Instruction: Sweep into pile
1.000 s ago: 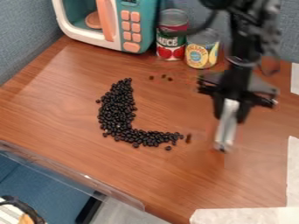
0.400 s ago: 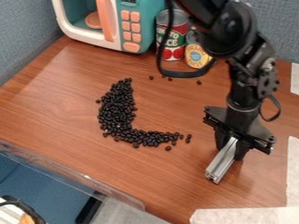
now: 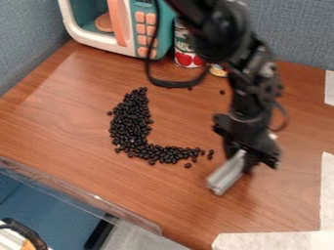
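The black beans (image 3: 132, 128) lie on the wood-grain counter (image 3: 72, 166) in a bent band, roughly an L. One thick arm of it runs from the far end down toward the near side, then the band turns and thins out toward the right. A few loose beans sit around it: one just left of the thick part, one just below the thin part, and a couple at its right tip. Several more are scattered farther back, near the looping black cable (image 3: 147, 63) of the robot arm (image 3: 250, 97).

The arm comes in from the top edge, and its gripper (image 3: 237, 157) hangs over the right half of the counter, to the right of the beans. The fingers are drawn in narrow on a silver metal bar (image 3: 225, 175), which slants down and to the left, its lower end apart from the beans. Whether that end touches the counter, I cannot tell.

At the back stands a teal and white toy microwave (image 3: 124, 50) with coral buttons. Beside it is a can with cherry-red shapes on its label (image 3: 188, 59); a second can (image 3: 219, 71) is mostly hidden behind the arm.
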`<state>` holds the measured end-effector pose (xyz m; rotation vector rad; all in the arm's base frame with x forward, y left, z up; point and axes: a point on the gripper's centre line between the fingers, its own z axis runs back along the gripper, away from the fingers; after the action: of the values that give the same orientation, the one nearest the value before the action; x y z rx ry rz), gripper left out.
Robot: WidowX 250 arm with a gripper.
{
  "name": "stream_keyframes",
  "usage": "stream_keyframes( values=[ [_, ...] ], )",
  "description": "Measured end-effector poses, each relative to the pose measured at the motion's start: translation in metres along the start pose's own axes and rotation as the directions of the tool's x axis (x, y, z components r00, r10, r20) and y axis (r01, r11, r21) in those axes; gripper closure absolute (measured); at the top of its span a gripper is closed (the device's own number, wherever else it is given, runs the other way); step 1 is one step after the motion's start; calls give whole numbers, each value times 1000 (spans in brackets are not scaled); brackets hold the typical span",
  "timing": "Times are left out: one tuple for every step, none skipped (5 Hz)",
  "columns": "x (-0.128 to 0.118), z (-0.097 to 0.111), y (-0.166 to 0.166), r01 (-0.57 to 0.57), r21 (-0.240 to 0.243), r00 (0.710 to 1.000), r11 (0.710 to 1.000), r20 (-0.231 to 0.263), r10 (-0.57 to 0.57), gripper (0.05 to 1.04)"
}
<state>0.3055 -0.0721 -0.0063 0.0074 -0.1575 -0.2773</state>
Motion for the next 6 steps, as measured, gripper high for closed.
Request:
stream_keyframes(
  values=[
    [-21, 2, 32, -16, 21, 999, 1000, -30, 16, 716],
    [-33, 3, 49, -34, 23, 999, 999, -29, 35, 716],
    [-37, 5, 64, -33, 25, 999, 999, -39, 33, 716],
    [-39, 6, 81, -12, 51, 999, 999, -49, 14, 716],
    [-39, 7, 95, 1, 76, 999, 997, -53, 3, 716],
    [-38, 7, 111, -6, 94, 999, 996, -53, 11, 716]
  ],
)
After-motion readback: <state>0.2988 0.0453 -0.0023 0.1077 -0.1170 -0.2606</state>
